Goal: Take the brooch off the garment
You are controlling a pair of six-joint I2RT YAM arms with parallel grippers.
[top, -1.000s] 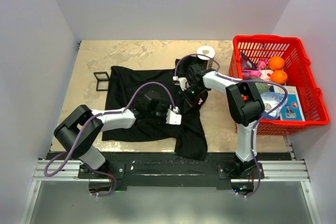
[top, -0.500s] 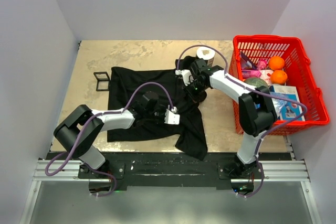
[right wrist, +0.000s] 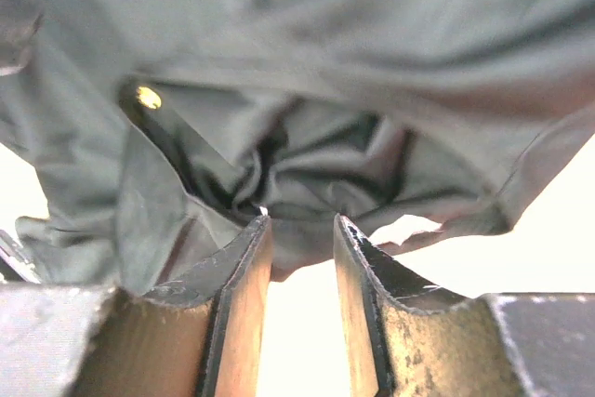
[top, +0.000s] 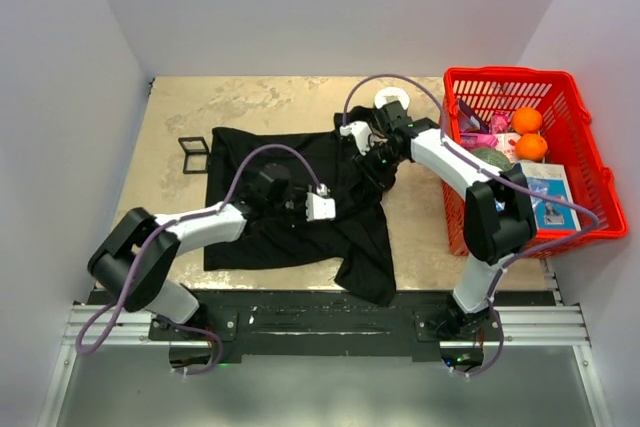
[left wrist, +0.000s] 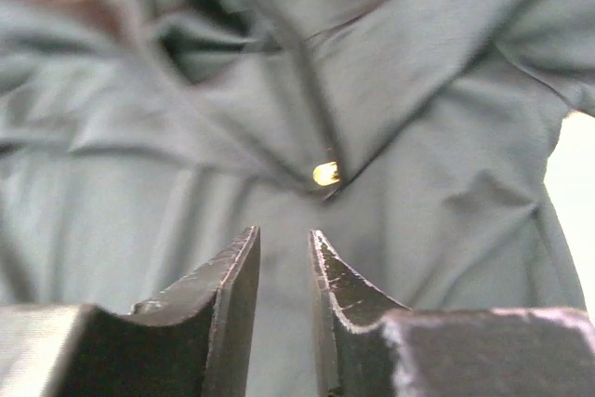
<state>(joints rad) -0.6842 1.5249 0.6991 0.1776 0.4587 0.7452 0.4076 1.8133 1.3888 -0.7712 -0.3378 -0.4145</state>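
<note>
The left pincer (left wrist: 283, 235) and the right pincer (right wrist: 302, 222) are shown low over the garment (top: 365, 247), which is spread in rumpled folds on the surface (top: 280, 97). Each pincer is partly open, its jaws parted by a narrow gap, and nothing is held between them.

The brooch (left wrist: 325, 173) is seen as a bright golden speck just ahead of the left pincer's tips, slightly to the right of the gap. It is seated where a seam line runs under an overlapping fold. From the right pincer it is seen ahead and well to the left, at the edge of a dark hollow in the cloth.

The step in hand is judged to be the approach to the brooch, which is not yet gripped. For a clean grasp, the left pincer is best advanced forward and a little rightward until the speck is centred in the gap. It is then closed on the metal alone, so that no fold is pinched with it. The cloth beside the pin is best held down by the right pincer, so that the garment is not lifted as the brooch is drawn away.
</note>
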